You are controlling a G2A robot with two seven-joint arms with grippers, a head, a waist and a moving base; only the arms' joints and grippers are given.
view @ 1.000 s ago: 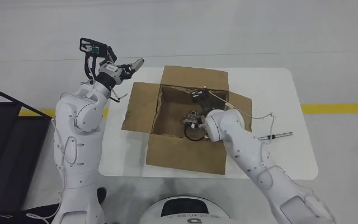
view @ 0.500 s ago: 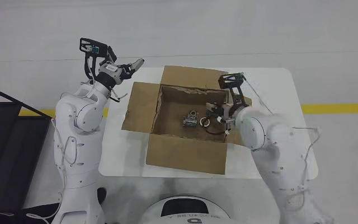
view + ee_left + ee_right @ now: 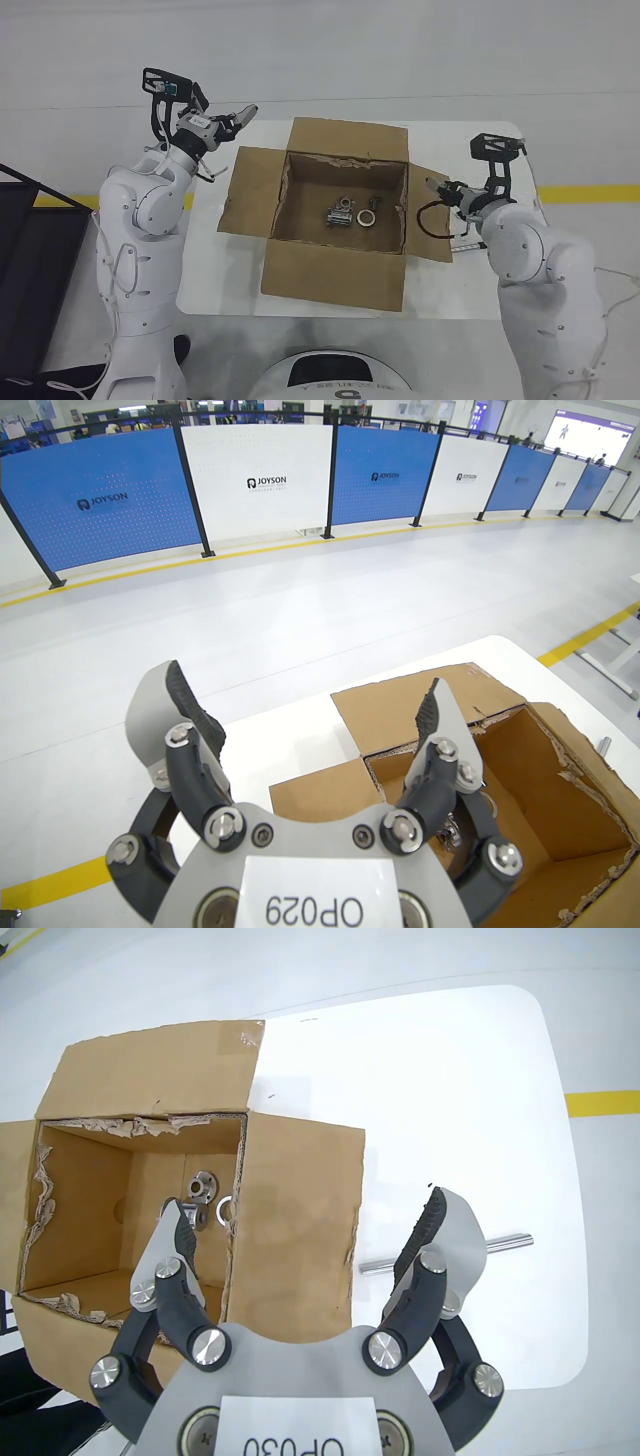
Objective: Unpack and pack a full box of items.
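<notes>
Your right gripper (image 3: 306, 1197) stood spread over the flap of the brown cardboard box (image 3: 295, 1278). I judged you needed a tilted descent onto the steel rod.

Gripper (image 3: 304, 1202) spread wide over box (image 3: 150, 1068) flap, steel rod (image 3: 510, 1242) beside.
</notes>
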